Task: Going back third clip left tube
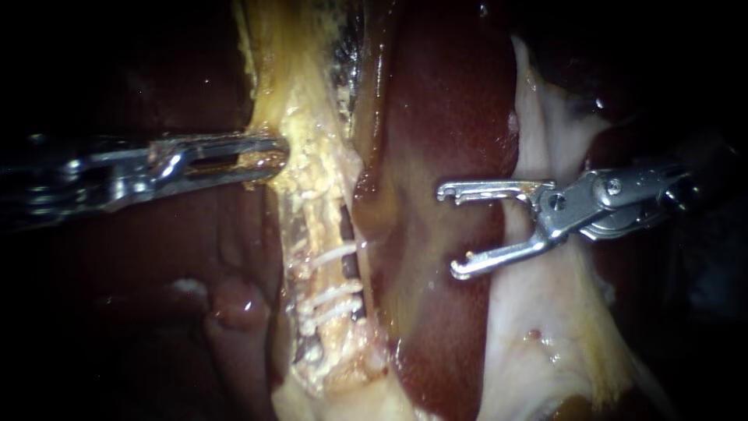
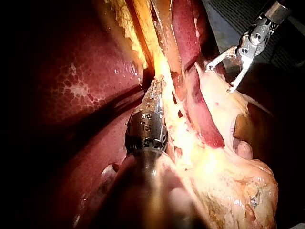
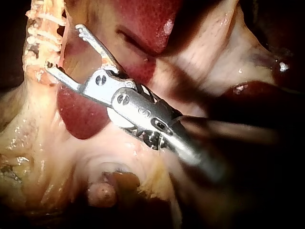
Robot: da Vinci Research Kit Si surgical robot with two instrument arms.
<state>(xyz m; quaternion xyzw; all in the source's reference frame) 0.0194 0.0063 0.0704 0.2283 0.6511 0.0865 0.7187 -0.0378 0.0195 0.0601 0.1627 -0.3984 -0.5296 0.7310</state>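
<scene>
So the left instrument (image 1: 265, 160) is coming in from the left, and its hand is clamping down on the strip of yellow tissue (image 1: 304, 140), both jaws pinching the edge of it from 2 sides. In the left wrist view that same instrument (image 2: 156, 86) is biting into the yellow stuff right where it is meeting the liver (image 2: 81, 81). Further down that strip, 3 white clips (image 1: 335, 295) are sitting across a tube (image 1: 348, 269), one a bit above the other 2, which are lying close together. Honestly I can't tell from the endoscope whether that is the left tube or not. The right instrument (image 1: 448, 231) is coming in from the right, and its hand is standing wide open with nothing in it. The jaws are hanging over the dark red liver (image 1: 444, 117), off to the side of the clipped tube and not touching the clips. Pale tissue (image 1: 538, 327) is lying under its wrist joint. In the right wrist view the open right instrument (image 3: 64, 46) is pointing toward the clips (image 3: 40, 33), with one jaw tip sitting just beside the yellow strip.
</scene>
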